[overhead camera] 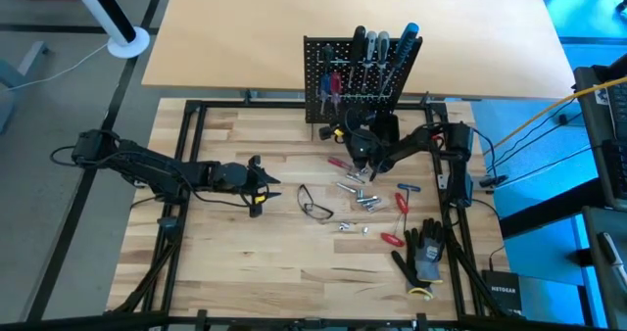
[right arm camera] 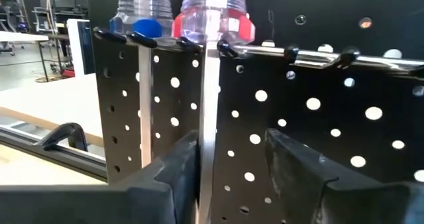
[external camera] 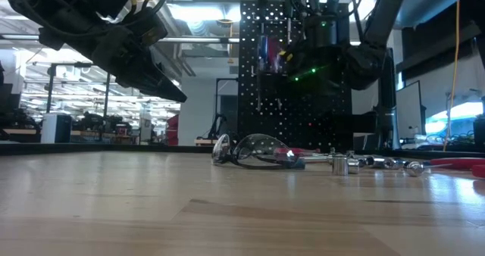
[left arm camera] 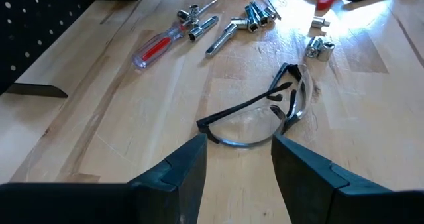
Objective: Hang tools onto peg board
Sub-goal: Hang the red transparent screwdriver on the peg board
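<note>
- The red-collared screwdriver (right arm camera: 211,25) hangs on the peg board (right arm camera: 318,118) rail, its shaft just beside one finger of the right gripper (right arm camera: 232,164), whose jaws stand apart and clamp nothing.
- A sideways retreat could likely nudge the shaft off.
- The left gripper (left arm camera: 238,164) hovers open and empty, safety glasses (left arm camera: 265,111) ahead.

Bare table (overhead camera: 245,253) is lying open at the left and front. Glasses (overhead camera: 314,205), scattered sockets (overhead camera: 364,200) and gloves (overhead camera: 424,256) are crowding the middle and right; the peg board (overhead camera: 345,101) is blocking the back.
</note>
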